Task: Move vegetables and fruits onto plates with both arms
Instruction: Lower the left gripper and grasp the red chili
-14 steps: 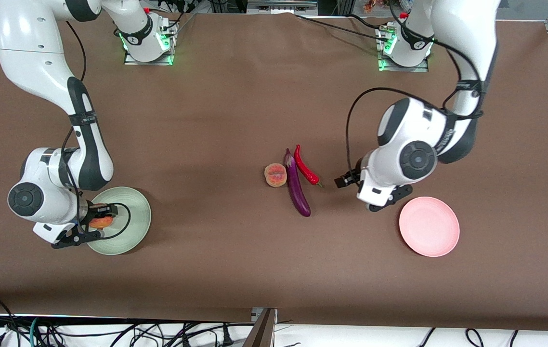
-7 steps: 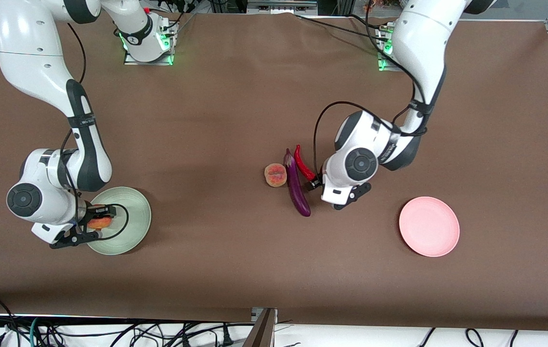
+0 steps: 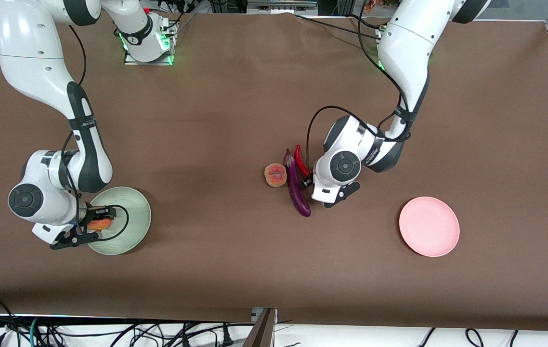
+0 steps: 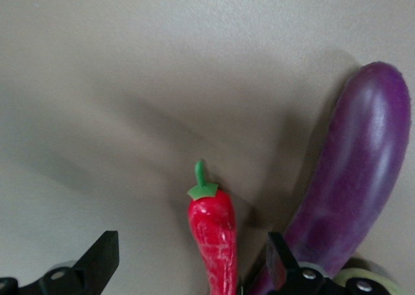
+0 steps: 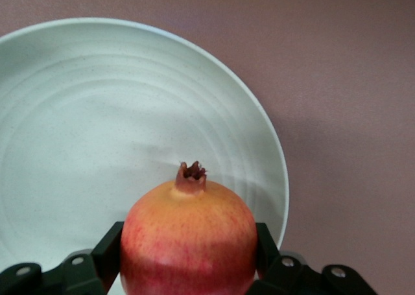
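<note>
While the right claw (image 5: 188, 269) grips the red-yellow fruit (image 5: 189, 240) over the green plate (image 5: 78, 133), the left claw (image 4: 191, 262) hangs spread wide astride the chili (image 4: 213, 233), the eggplant (image 4: 353, 185) just beside it.

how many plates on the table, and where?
2. The pale green plate sits toward the right arm's end, under the red-yellow fruit held by the right gripper. The pale pink plate sits toward the left arm's end. None seem hidden.
</note>
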{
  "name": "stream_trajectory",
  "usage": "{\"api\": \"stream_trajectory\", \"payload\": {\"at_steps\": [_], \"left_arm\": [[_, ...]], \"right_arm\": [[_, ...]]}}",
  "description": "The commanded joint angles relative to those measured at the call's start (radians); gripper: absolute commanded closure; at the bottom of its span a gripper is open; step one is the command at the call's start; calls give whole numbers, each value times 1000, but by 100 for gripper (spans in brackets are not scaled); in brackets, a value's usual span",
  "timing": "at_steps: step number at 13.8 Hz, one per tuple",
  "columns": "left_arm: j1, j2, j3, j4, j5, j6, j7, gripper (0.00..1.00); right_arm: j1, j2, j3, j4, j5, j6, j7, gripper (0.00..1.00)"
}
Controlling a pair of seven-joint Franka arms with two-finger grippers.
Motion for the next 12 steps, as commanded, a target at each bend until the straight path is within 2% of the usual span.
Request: {"api": "stream_trajectory", "payload": {"at_steps": [1,2,4,5,6,7,8,10,11,12], "left_arm": [[-27,25,12,7,-12,34,-12,1],[-27,30,12,7,-12,40,-12,5],[-27,30,12,7,-12,43,-12,20],[-27,30,12,7,-12,43,-12,39],[-28,30,12,7,-11,43,-12,53],[-27,30,12,7,-11,43,-10,63],[-27,30,12,7,-9,43,-9,76],[-27,30,14,7,-9,43,-4,96],[-27,30,14,7,-8,43,2,100],[-25,29,12,7,-9,42,5,100]], "right_arm": [[-11,-2,9,-6,12,16,-21,30],[-11,5,9,-6,12,20,-21,27],[-9,14,11,-6,14,45,-19,23],[-9,14,11,-6,14,46,-19,18],[-11,14,11,-6,14,46,-19,13],[-11,14,11,-6,14,46,-19,1],[-9,14,11,-6,12,46,-19,1],[-9,8,11,1,12,37,-22,1],[-8,-1,12,5,12,31,-22,1],[-5,-15,12,6,12,16,-22,1]]}}
